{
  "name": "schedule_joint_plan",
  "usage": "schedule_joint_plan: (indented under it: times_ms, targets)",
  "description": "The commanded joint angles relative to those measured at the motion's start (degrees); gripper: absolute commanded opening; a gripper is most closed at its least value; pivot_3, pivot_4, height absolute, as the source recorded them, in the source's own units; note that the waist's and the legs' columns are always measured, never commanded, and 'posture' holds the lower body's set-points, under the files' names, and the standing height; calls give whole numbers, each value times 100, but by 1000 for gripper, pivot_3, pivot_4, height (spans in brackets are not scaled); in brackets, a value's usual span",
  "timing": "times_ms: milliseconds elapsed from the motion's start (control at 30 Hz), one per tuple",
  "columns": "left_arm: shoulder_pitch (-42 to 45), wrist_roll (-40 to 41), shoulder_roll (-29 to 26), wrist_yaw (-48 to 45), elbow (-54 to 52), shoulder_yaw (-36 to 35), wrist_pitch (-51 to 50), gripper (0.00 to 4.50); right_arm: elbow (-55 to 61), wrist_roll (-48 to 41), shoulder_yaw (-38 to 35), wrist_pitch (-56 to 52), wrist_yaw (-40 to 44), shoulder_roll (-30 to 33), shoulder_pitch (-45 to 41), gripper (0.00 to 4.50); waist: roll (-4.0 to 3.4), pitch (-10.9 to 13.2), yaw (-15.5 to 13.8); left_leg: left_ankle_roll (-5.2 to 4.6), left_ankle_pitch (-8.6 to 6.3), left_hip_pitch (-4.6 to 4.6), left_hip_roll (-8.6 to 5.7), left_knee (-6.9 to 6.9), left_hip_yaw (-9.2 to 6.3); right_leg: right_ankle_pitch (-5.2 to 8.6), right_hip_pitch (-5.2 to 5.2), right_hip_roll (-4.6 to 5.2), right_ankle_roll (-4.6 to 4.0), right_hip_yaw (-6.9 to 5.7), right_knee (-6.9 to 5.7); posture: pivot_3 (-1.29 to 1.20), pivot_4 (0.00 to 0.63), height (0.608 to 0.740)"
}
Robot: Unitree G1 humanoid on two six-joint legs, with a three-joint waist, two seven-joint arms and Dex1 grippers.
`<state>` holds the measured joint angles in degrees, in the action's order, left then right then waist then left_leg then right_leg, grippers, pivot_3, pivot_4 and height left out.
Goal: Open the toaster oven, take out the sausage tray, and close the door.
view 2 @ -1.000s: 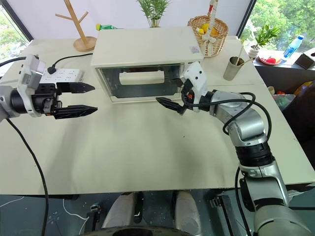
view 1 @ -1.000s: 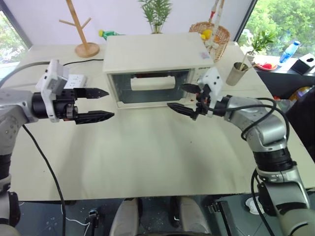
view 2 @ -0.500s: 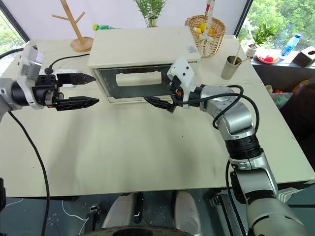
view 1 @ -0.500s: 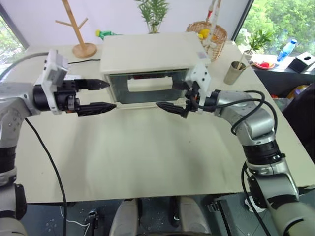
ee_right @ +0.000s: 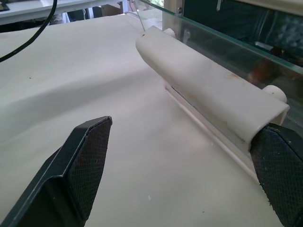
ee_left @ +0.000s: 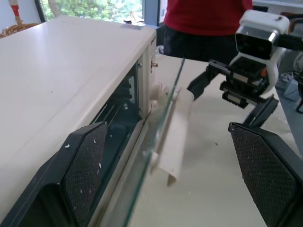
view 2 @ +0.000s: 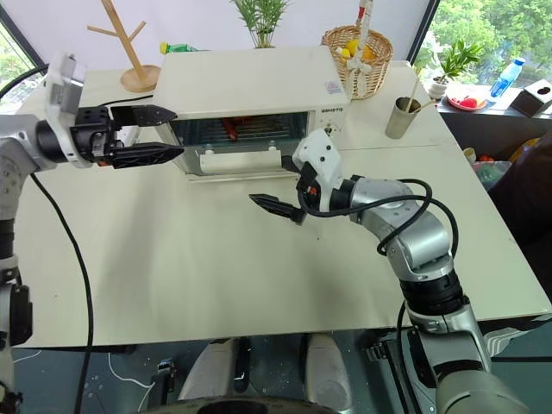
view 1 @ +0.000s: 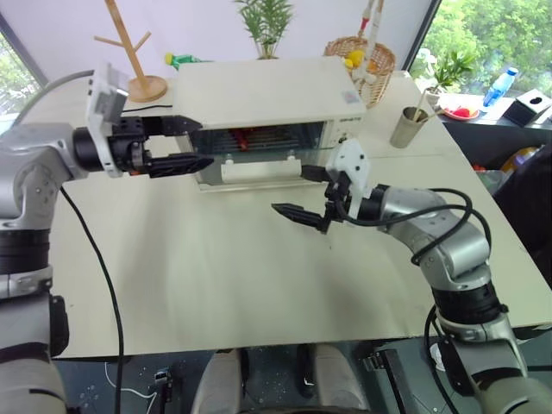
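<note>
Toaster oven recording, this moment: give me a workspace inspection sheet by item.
Surface: cream table, bare in front.
Job's things: toaster oven; door partly swung down; sausage tray inside.
Clutter: wooden rack, wicker basket, metal cup, potted plant.
Grippers: left claw open at the oven's left front corner; right claw open, in front of the door handle.
Cables: black cable off the left arm.
Surroundings: windows, greenery, person in red.
</note>
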<state>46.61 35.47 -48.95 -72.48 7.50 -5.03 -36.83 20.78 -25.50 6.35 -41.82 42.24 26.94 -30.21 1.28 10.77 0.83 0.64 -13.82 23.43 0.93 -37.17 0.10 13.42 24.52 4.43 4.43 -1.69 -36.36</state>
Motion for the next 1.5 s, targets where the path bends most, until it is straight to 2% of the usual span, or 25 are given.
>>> schedule_joint_plan:
  times_ms: [33, 100, 233, 300, 333, 767, 1033, 1367, 1500]
  targets:
    - [228, -142, 15, -96, 123, 27, 200, 4078, 430, -136, -27, -2, -137, -90, 154, 4500, 0, 0, 1, 0, 0, 0, 0, 0, 0, 0, 0, 0, 0, 0, 0, 0, 150, 740]
    - [293, -204, 66, -185, 233, 90, 252, 3443, 525, -163, -38, -57, -245, -136, 284, 4500, 0, 0, -3, 0, 0, 0, 0, 0, 0, 0, 0, 0, 0, 0, 0, 0, 150, 740]
    - [319, -401, 119, -355, 317, 278, 463, 1523, 629, -221, -76, -145, -394, -186, 434, 4500, 0, 0, -7, 0, 0, 0, 0, -2, 0, 0, 0, 0, 0, 0, 0, 0, 150, 740]
    - [272, -716, 124, -522, 398, 519, 840, 412, 657, -233, -92, -170, -466, -200, 511, 4500, 1, 0, -13, 0, 0, 0, 0, -2, -1, 0, -1, 0, 0, 0, 0, 0, 150, 740]
    - [266, -828, 143, -570, 455, 602, 972, 51, 670, -244, -100, -181, -497, -205, 538, 4500, 1, 0, -17, 0, 0, 0, 0, -2, -1, 0, -1, 0, 0, 0, 0, 0, 150, 740]
    - [391, -1442, 502, -723, 911, 873, 1600, 51, 899, -309, -249, -260, -778, -24, 783, 4500, 1, -1, -19, 0, 0, 1, -1, -4, -2, 0, -2, 0, 0, 0, 0, 0, 150, 740]
    - [299, -1525, 590, -785, 868, 878, 1590, 51, 1485, -658, -824, -625, -773, 480, 1319, 4500, 2, -1, -35, 0, 0, 1, -1, -6, -2, 0, -4, 2, 1, 0, 0, 0, 150, 740]
    - [-958, -1551, 642, -393, -54, 880, 1437, 51, 2346, -1995, -2126, -1306, -762, 1319, 1762, 4500, 2, -1, -18, -1, 0, -3, 3, -5, -7, 1, -6, -1, 0, 0, 0, 0, 150, 740]
    - [-1463, -1553, 784, -77, -350, 888, 1363, 51, 2335, -2176, -2293, -1367, -972, 1435, 1727, 4500, 2, -2, -32, -1, 0, -2, 2, -7, -6, 1, -9, 4, 0, 1, 2, 0, 150, 740]
